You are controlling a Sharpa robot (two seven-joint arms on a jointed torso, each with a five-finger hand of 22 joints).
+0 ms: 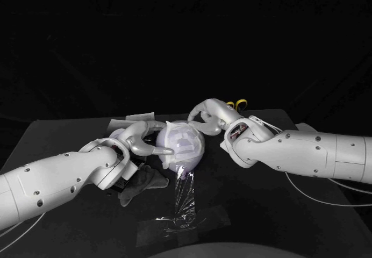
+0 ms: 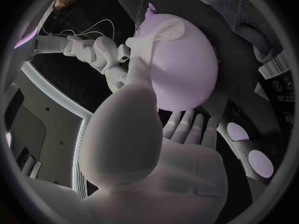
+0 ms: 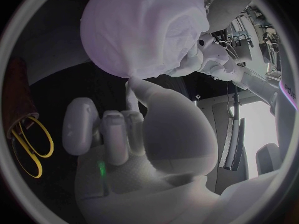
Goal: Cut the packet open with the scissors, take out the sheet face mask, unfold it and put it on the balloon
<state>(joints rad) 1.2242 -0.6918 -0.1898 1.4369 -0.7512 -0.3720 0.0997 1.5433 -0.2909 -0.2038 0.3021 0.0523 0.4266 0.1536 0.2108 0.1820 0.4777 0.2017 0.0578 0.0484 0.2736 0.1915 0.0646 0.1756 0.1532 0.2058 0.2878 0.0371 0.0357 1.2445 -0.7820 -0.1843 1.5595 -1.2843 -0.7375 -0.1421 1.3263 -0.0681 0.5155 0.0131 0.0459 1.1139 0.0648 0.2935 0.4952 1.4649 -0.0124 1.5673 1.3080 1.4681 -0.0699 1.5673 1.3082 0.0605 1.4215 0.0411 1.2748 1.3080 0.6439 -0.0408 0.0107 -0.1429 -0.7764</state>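
The pale balloon [image 1: 183, 146] stands at the table's middle with the white sheet mask [image 1: 180, 138] spread over it. My left hand [image 1: 143, 141] grips the balloon's left side. Its thumb [image 2: 144, 59] presses on the mask and its fingers [image 2: 187, 127] reach toward the balloon's far side. My right hand [image 1: 208, 117] is at the balloon's far right, pinching the mask's edge. Its thumb [image 3: 134, 92] and forefinger meet at the masked balloon [image 3: 140, 30] and its other fingers [image 3: 109, 134] are bent clear of it. The yellow-handled scissors [image 1: 238, 104] lie behind the right hand and appear beside it [image 3: 30, 144].
A crumpled clear film [image 1: 182, 212] lies on the table in front of the balloon. A dark cloth [image 1: 143, 183] sits under my left forearm. A white packet piece [image 1: 133, 118] lies behind the left hand. The table's far edge runs just behind the scissors.
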